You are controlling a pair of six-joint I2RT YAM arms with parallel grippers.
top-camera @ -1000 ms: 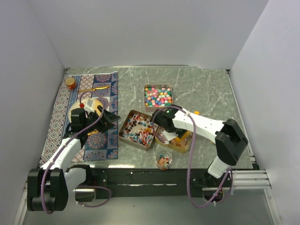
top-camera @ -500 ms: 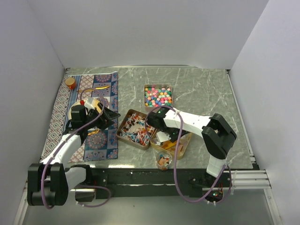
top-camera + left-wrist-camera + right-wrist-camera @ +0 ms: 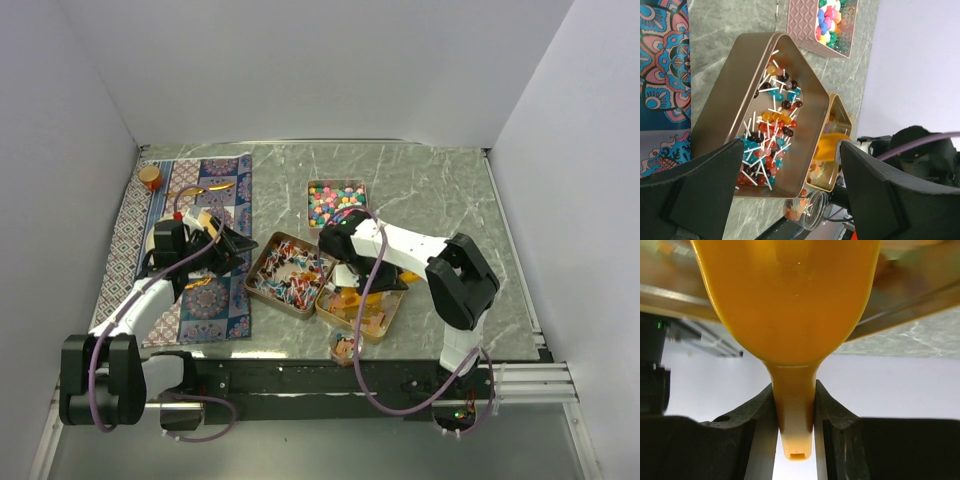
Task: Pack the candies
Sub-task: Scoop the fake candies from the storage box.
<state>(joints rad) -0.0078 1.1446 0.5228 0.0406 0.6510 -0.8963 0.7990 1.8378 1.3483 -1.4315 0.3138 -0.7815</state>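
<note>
Right tool [image 3: 795, 412] clamps the scoop [image 3: 790, 300] by its handle, left tool [image 3: 790, 167] hangs apart; light, loose candies [image 3: 337, 204] want scooping, not pinching.

Bright star-shaped candies [image 3: 337, 203] fill the far tin [image 3: 309, 205]. Red, blue and brown sweets on white sticks [image 3: 288, 280] lie jumbled in the middle tin [image 3: 261, 262]. Translucent orange and yellow gummy bears [image 3: 372, 320] sit in the near tin [image 3: 349, 327].
</note>
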